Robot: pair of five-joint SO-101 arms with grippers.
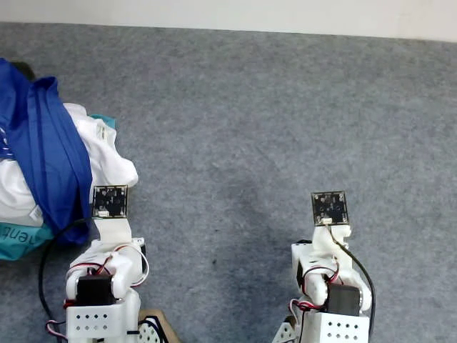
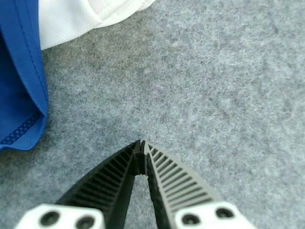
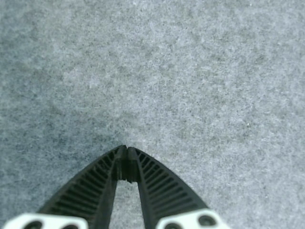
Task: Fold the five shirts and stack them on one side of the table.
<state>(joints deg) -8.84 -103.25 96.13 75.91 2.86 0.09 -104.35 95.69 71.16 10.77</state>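
A pile of shirts lies at the table's left edge: a blue shirt [image 1: 43, 153] draped over a white shirt [image 1: 96, 153], with a teal one [image 1: 21, 239] underneath. The left arm [image 1: 107, 236] rests near the front, just right of the pile. In its wrist view the left gripper [image 2: 142, 145] is shut and holds nothing, hovering over grey felt close to the blue shirt's hem [image 2: 19, 95] and the white shirt [image 2: 81, 14]. The right arm [image 1: 328, 243] stands at the front right. Its gripper [image 3: 127, 149] is shut over bare felt.
Grey felt [image 1: 271, 121] covers the whole table, with open room across the middle and right. A pale wall strip [image 1: 228, 14] runs along the far edge. Cables trail beside both arm bases at the front.
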